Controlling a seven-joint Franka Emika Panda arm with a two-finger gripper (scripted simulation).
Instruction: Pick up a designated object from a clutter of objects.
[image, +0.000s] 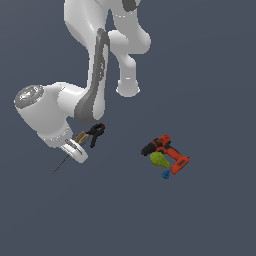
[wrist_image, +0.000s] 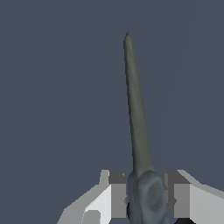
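The pair of scissors (wrist_image: 138, 122) has long, thin grey-dark closed blades that run away from the camera in the wrist view. Its thicker end sits between my two fingers. In the exterior view its thin blades stick out past my gripper (image: 75, 150) toward the exterior view's left, and an orange-yellow bit of handle shows just behind the hand. My gripper (wrist_image: 146, 192) is shut on the tool. I cannot tell whether the tool is off the floor.
A black spring clamp with a red tip (image: 96, 132) lies right beside my hand. A red-and-black drill (image: 167, 150), a yellow-green lumpy object (image: 159, 159) and a tiny blue object (image: 166, 174) sit together toward the exterior view's right. The arm's base (image: 128, 90) stands behind.
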